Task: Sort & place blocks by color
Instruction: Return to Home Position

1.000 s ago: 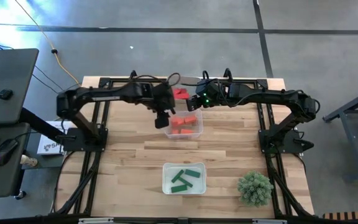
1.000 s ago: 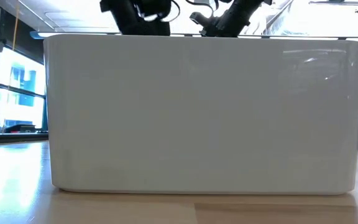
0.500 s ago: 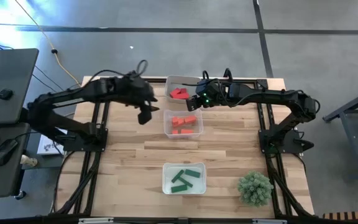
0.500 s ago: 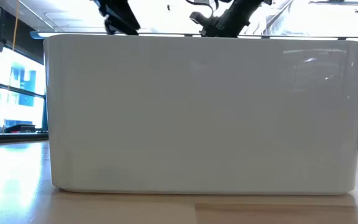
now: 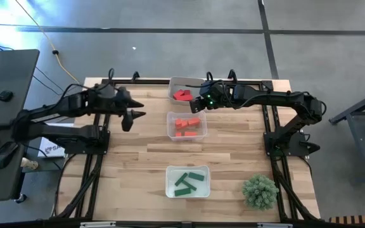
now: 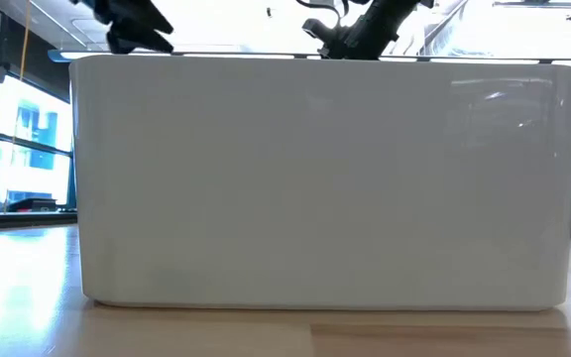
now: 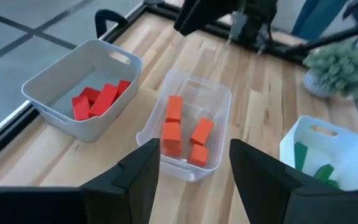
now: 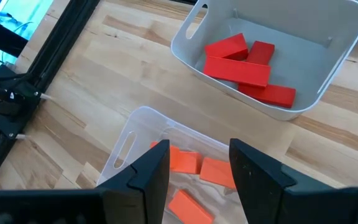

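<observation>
Both claws hang spread and empty, the left claw over the far-left surface, the right claw above the gap between the far grey bin of crimson blocks and the clear bin of orange blocks; green blocks lie in the near white bin.

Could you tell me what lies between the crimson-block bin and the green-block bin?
The clear bin holding orange blocks, seen in the high view.
</observation>
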`<state>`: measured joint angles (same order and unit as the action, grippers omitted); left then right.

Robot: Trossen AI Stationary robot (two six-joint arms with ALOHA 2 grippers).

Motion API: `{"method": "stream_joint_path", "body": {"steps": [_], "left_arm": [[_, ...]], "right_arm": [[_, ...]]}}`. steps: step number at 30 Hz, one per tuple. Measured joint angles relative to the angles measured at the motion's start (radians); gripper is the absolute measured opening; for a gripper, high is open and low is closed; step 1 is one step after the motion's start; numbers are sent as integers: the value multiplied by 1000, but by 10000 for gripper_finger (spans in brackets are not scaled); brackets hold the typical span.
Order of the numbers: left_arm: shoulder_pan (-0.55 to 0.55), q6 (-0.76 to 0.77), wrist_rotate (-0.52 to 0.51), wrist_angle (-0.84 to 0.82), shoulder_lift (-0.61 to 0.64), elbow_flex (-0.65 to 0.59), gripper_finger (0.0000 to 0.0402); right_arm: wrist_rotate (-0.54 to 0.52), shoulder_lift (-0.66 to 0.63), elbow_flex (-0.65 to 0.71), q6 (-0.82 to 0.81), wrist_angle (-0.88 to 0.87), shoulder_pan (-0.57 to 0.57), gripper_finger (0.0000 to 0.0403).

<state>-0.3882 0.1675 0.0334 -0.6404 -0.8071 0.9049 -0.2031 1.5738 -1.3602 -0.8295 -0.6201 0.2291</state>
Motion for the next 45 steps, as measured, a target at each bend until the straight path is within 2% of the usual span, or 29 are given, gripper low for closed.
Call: {"method": "stream_joint_path", "body": {"steps": [9,16,33,45], "left_arm": [[31,41,0,174,184,-227,184],[75,42,0,248,311,-375,184],[129,121,-15,304,648,-598,184],[129,129,-20,364,804,-743,184]], "right_arm": [[-7,0,0,0,0,0,156],[-7,0,0,0,0,0,156],[-11,0,0,0,0,28,156],[-36,0,0,20,2,35,156]]}}
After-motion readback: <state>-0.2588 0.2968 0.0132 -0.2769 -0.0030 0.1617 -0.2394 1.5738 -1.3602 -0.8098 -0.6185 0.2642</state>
